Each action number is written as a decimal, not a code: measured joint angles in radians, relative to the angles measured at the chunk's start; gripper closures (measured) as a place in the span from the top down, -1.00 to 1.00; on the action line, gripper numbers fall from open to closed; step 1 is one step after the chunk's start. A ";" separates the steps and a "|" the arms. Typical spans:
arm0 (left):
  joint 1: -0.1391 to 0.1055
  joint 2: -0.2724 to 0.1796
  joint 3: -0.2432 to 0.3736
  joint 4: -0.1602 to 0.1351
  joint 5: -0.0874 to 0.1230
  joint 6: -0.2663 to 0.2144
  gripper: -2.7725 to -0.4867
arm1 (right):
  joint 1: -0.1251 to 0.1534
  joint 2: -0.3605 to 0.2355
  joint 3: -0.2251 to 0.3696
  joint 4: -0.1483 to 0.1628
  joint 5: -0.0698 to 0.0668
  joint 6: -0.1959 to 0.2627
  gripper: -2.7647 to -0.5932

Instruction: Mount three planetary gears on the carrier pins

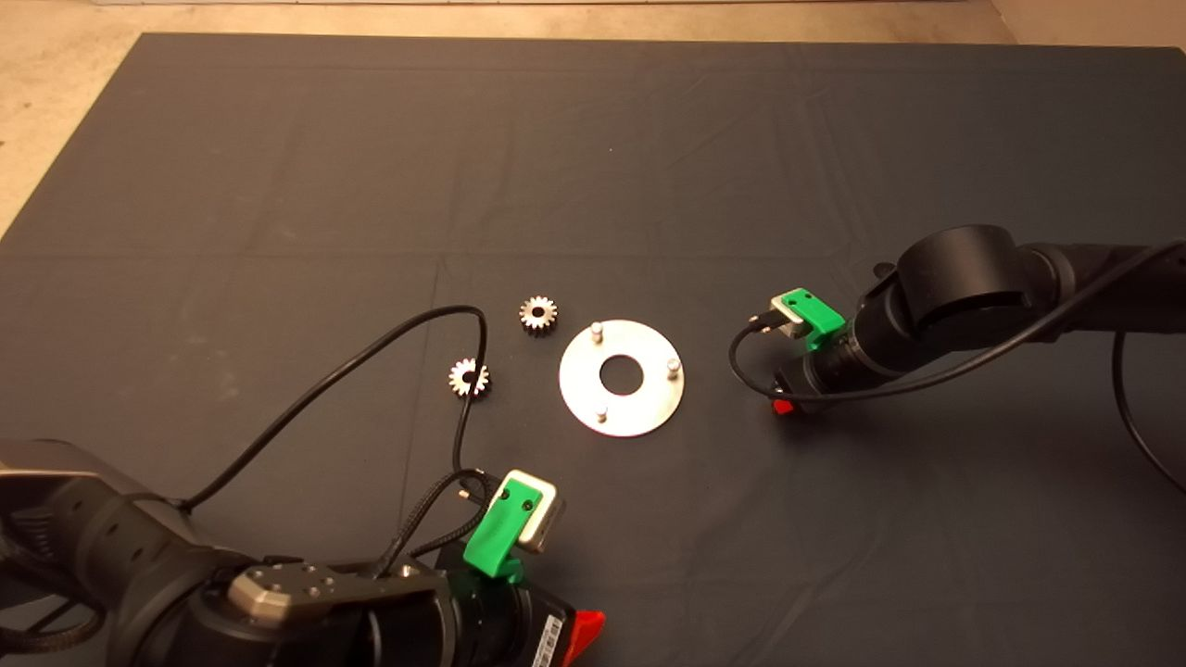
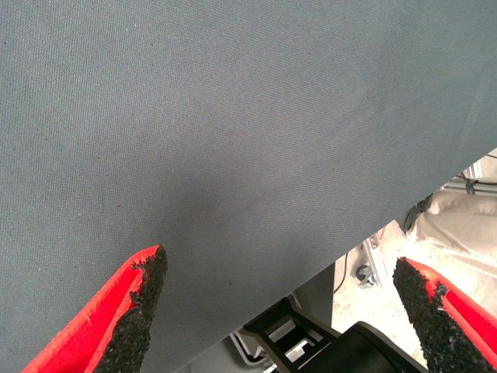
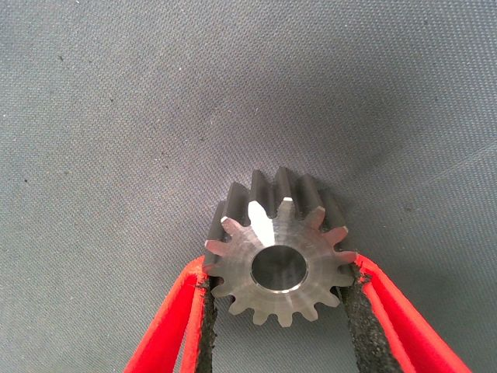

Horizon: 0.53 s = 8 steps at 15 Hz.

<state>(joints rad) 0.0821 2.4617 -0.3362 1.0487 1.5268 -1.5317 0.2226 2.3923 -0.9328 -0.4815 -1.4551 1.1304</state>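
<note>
The steel disc [image 1: 574,380] lies mid-mat with three bare carrier pins [image 1: 597,329] standing on it. Two planetary gears lie on the mat left of the disc, one near its far-left edge [image 1: 538,315] and one further left [image 1: 469,377]. A third gear [image 3: 279,264] sits between the red fingers [image 3: 175,334] of my right gripper [image 3: 279,270], which is shut on its toothed sides. In the head view that gripper [image 1: 783,405] is low over the mat right of the disc, and its gear is hidden there. My left gripper [image 2: 279,268] is open and holds nothing, parked at the mat's near edge [image 1: 584,630].
The left arm's black cable [image 1: 389,338] loops over the mat close to the two loose gears. The dark mat [image 1: 593,167] stretches bare behind the disc. The left wrist view shows the mat's edge and floor clutter [image 2: 373,268] beyond it.
</note>
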 joint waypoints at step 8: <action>0.000 0.005 0.000 0.000 0.000 0.000 0.38 | 0.017 0.002 0.001 0.003 -0.003 -0.004 -0.71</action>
<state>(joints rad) 0.0821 2.4668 -0.3362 1.0487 1.5264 -1.5317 0.2394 2.3943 -0.9317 -0.4789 -1.4581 1.1262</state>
